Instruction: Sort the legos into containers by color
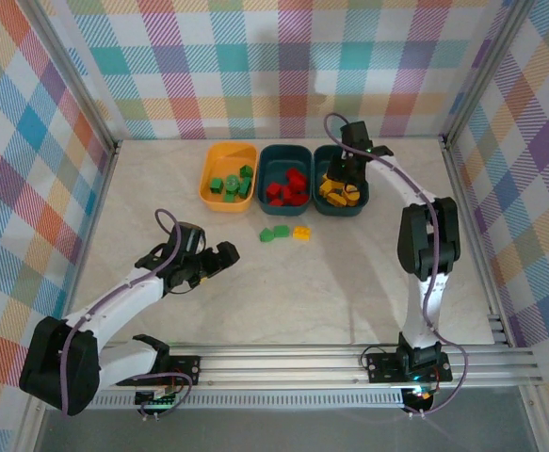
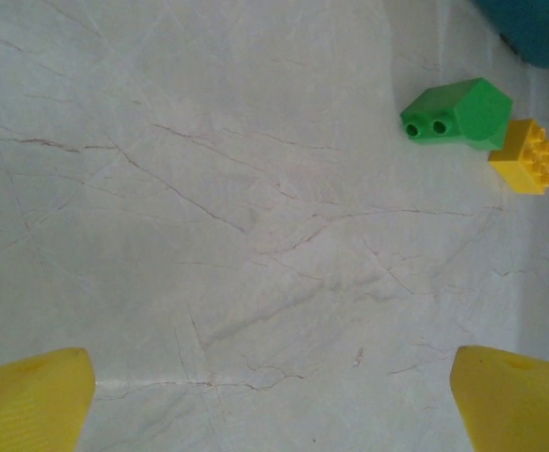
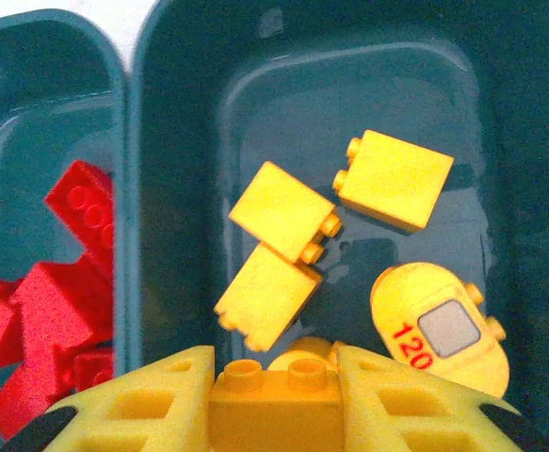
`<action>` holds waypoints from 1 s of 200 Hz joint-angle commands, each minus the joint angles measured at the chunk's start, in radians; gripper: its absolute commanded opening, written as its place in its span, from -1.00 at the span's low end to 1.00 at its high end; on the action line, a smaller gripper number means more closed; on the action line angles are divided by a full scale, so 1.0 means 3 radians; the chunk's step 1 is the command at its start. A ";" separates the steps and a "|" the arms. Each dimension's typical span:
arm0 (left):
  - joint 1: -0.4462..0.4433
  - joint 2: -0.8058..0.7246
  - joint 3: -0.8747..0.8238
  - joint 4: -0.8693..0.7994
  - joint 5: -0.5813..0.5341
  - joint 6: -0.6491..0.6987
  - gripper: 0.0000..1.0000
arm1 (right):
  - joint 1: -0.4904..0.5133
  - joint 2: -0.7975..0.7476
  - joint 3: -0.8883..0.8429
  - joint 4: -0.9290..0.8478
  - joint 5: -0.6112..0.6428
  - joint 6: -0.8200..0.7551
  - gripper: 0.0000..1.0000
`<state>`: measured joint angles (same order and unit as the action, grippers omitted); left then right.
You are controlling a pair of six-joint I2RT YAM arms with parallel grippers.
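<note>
The left tool [image 1: 219,256] gapes wide, holding nothing, above bare tabletop [image 1: 302,292]. Two green legos [image 1: 274,233] and one yellow lego [image 1: 301,232] lie loose just before the tubs. The right tool [image 3: 274,381] pinches a yellow brick [image 3: 274,407] over the right teal tub [image 3: 514,141], which holds yellow pieces.

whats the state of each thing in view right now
left tool, open, empty over the table
right tool, shut on a yellow brick above the right teal tub
orange-yellow tub, holds green bricks
middle teal tub, holds red bricks
right teal tub, holds yellow bricks
loose bricks, two green and one yellow lying on the table
</note>
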<state>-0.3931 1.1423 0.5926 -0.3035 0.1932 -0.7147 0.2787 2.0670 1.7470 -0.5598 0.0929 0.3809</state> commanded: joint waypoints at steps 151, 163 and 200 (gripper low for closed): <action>0.0170 0.0069 0.0152 -0.0220 -0.0348 -0.0304 1.00 | 0.1034 -0.1035 -0.1327 0.0444 0.0537 0.0290 0.30; 0.0204 0.0154 0.0168 -0.0237 -0.0313 -0.0317 1.00 | 0.1196 -0.0959 -0.1357 0.0395 0.0606 0.0365 0.32; 0.0231 0.0288 0.0239 -0.0294 -0.0185 -0.0300 0.99 | 0.1293 -0.0657 -0.1293 0.0392 0.0687 0.0256 0.37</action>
<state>-0.3309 1.2213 0.6292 -0.3565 0.1204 -0.7933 0.6930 1.8107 1.3586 -0.4622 0.2348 0.4633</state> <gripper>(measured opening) 0.997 0.673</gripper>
